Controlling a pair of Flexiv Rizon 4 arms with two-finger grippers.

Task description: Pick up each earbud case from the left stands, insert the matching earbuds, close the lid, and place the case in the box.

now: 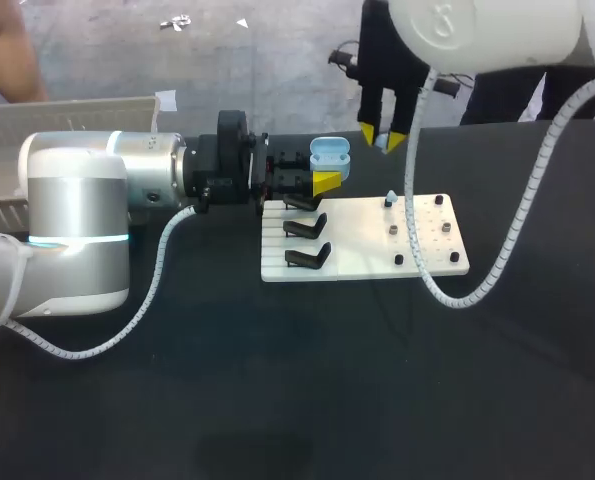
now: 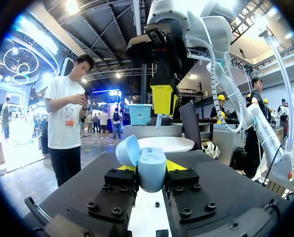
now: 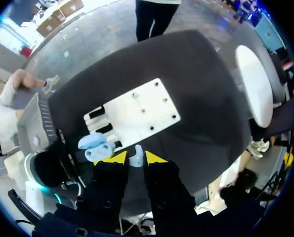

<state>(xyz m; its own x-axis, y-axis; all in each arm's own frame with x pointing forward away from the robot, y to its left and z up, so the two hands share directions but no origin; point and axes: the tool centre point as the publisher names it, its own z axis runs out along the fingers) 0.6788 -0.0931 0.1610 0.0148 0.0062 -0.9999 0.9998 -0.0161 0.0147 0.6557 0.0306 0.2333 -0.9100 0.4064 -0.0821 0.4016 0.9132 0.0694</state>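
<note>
A light blue earbud case [image 1: 329, 154] with its lid up is held above the white board's [image 1: 417, 236] far left corner; my left gripper [image 1: 326, 176] is shut on it. In the left wrist view the case [image 2: 150, 163] sits between the yellow tips, its lid [image 2: 127, 150] tipped back. Just right of the case and slightly higher, my right gripper [image 1: 382, 137] points down. It is shut on a small pale earbud [image 3: 136, 157], with the open case [image 3: 98, 148] close beside it. Another pale blue earbud [image 1: 390, 199] stands on a peg on the board.
Three black stands [image 1: 306, 228] line the board's left side, and dark pegs [image 1: 418, 232] dot its right side. A beige box [image 1: 77, 112] sits at the far left behind my left arm. The right arm's white cable [image 1: 477, 285] loops over the board's right edge.
</note>
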